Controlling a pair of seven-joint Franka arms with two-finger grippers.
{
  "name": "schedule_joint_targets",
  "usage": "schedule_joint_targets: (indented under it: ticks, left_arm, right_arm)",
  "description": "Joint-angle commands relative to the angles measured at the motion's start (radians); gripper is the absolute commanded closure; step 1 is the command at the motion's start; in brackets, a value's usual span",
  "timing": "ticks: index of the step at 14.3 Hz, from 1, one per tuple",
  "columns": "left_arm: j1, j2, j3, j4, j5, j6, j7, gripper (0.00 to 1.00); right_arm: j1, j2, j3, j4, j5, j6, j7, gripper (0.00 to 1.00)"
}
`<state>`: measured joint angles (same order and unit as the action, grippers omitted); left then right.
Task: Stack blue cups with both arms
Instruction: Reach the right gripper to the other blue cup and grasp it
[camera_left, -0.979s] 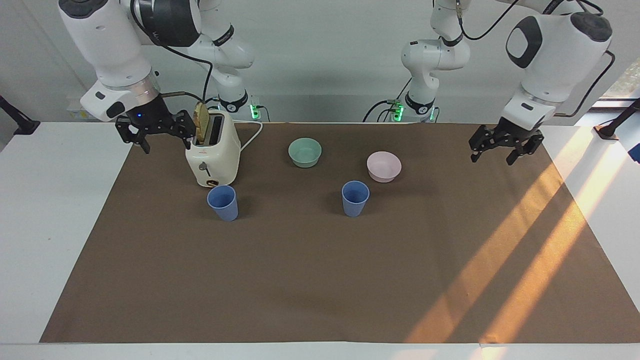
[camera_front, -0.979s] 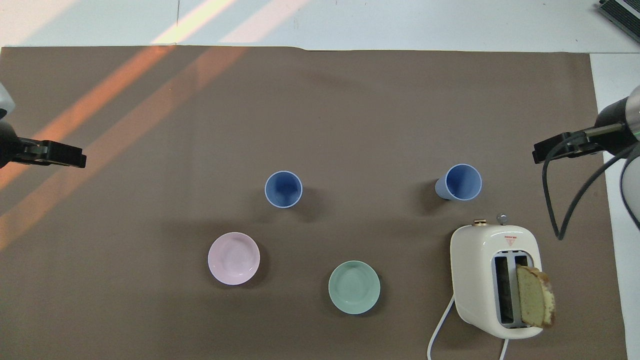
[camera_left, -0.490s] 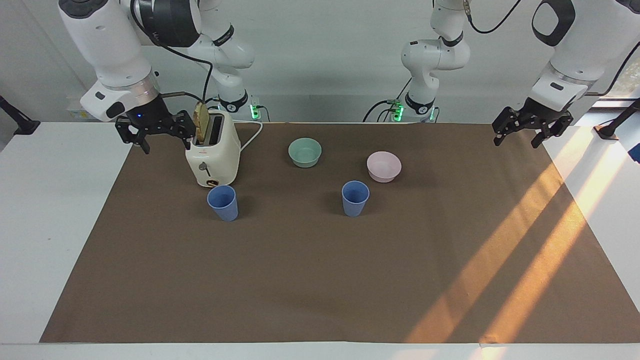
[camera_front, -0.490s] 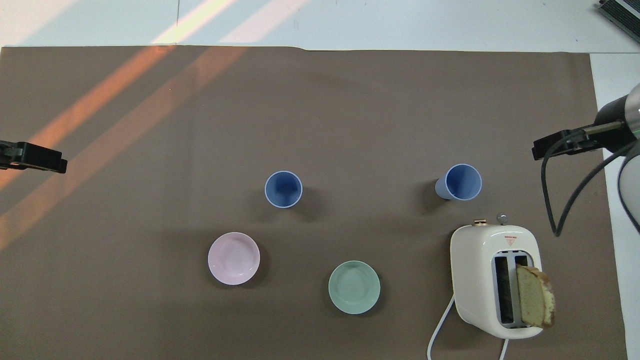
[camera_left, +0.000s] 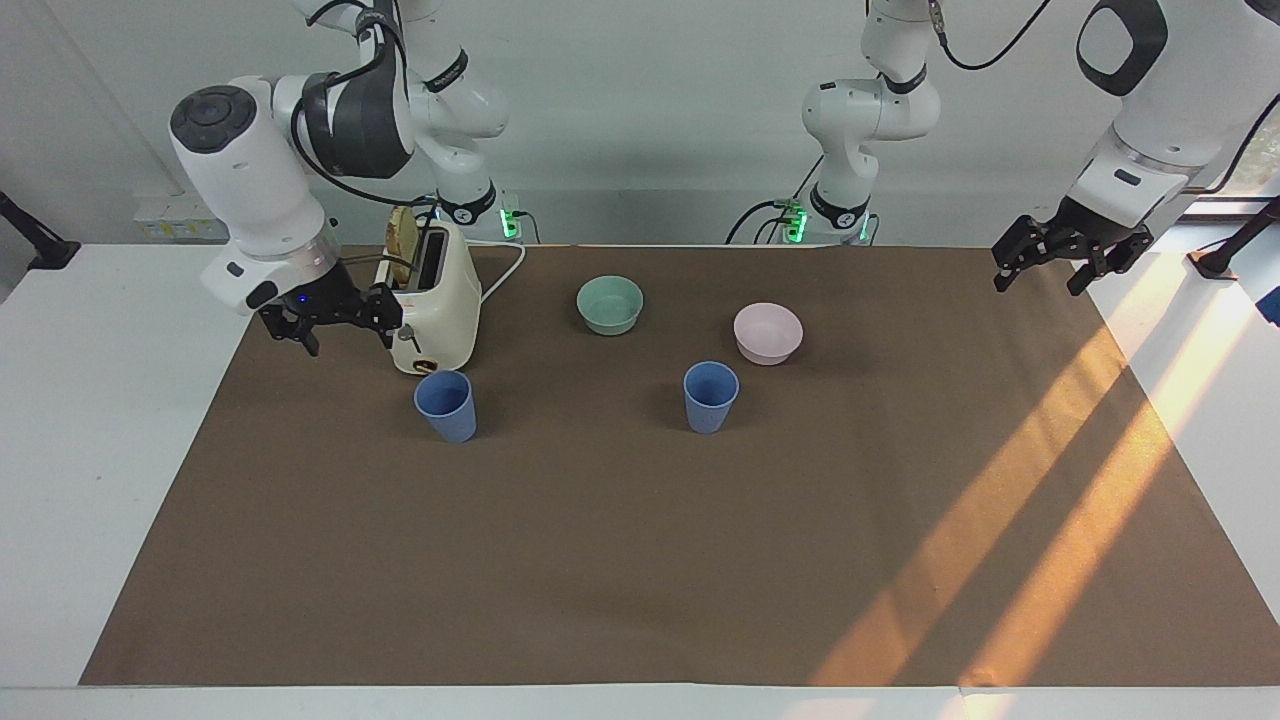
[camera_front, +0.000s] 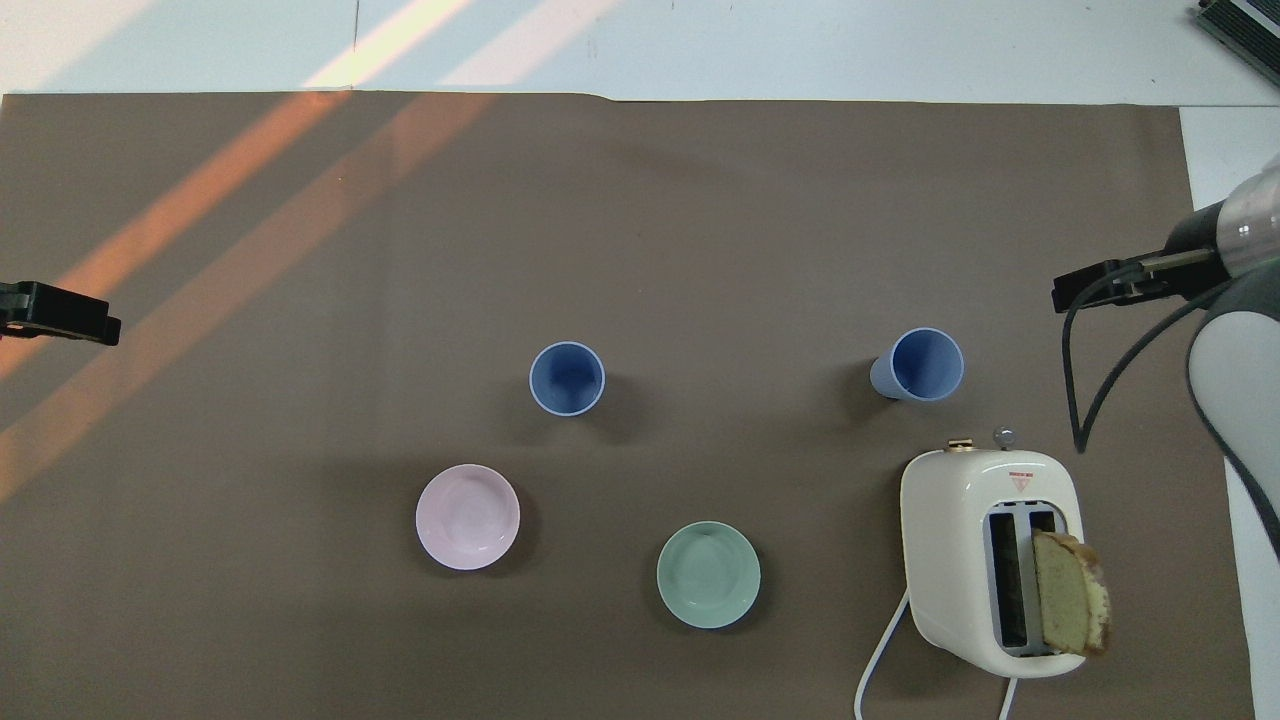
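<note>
Two blue cups stand upright and apart on the brown mat. One cup (camera_left: 446, 405) (camera_front: 920, 364) is next to the toaster, on the side farther from the robots. The other cup (camera_left: 710, 396) (camera_front: 567, 377) is mid-table, just farther from the robots than the pink bowl. My right gripper (camera_left: 338, 322) (camera_front: 1092, 288) is open and empty, low over the mat beside the toaster, toward the right arm's end. My left gripper (camera_left: 1062, 264) (camera_front: 68, 317) is open and empty, raised over the mat's edge at the left arm's end.
A cream toaster (camera_left: 432, 300) (camera_front: 990, 560) holds a bread slice (camera_front: 1068, 592) and trails a white cord. A teal-green bowl (camera_left: 610, 303) (camera_front: 708, 574) and a pink bowl (camera_left: 768, 332) (camera_front: 467, 516) sit nearer to the robots than the cups.
My right arm has swung down, and its gripper is now lower and closer to the toaster. My left gripper rose and drew back toward the table's end, then held. The cups have not moved.
</note>
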<state>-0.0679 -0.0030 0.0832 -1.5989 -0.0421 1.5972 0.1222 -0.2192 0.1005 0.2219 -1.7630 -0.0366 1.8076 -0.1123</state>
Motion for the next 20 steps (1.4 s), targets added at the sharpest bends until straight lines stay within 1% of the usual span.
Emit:
schedule_joint_targets:
  ticks: [1,3,4,6,8,13,17,18,19,20]
  left_arm:
    - [0.003,0.012,0.003,0.024,-0.018,-0.017,0.008,0.0]
    - [0.003,0.012,0.003,0.025,-0.018,-0.017,0.008,0.0]
    - [0.003,0.012,0.003,0.025,-0.018,-0.023,0.005,0.0]
    - [0.003,0.012,0.003,0.025,-0.018,-0.028,0.004,0.0]
    - [0.003,0.012,0.003,0.025,-0.018,-0.028,0.005,0.0]
    - [0.003,0.012,0.003,0.025,-0.016,-0.028,0.002,0.0]
    - [0.003,0.012,0.003,0.025,-0.016,-0.028,0.004,0.0]
    - [0.003,0.012,0.003,0.025,-0.016,-0.026,0.004,0.0]
    - [0.003,0.012,0.003,0.025,-0.016,-0.026,0.005,0.0]
    - [0.003,0.012,0.003,0.025,-0.016,-0.025,0.005,0.0]
  right_arm:
    - [-0.006,0.01,0.007,-0.085,0.029,0.097,0.014,0.0]
    - [0.009,0.027,0.007,-0.145,0.029,0.203,0.014,0.0]
    - [0.012,0.044,0.007,-0.16,0.029,0.223,0.011,0.0]
    - [0.015,0.062,0.007,-0.167,0.027,0.229,0.013,0.0]
    - [0.02,0.073,0.007,-0.167,0.027,0.265,0.01,0.0]
    - [0.021,0.074,0.008,-0.214,0.027,0.272,-0.001,0.0]
    - [0.035,0.074,0.007,-0.236,0.027,0.274,-0.061,0.0]
    - [0.035,0.074,0.007,-0.234,0.027,0.274,-0.07,0.25]
    - [0.035,0.074,0.007,-0.234,0.027,0.274,-0.075,0.69]
    - [0.034,0.074,0.007,-0.233,0.027,0.274,-0.082,0.97]
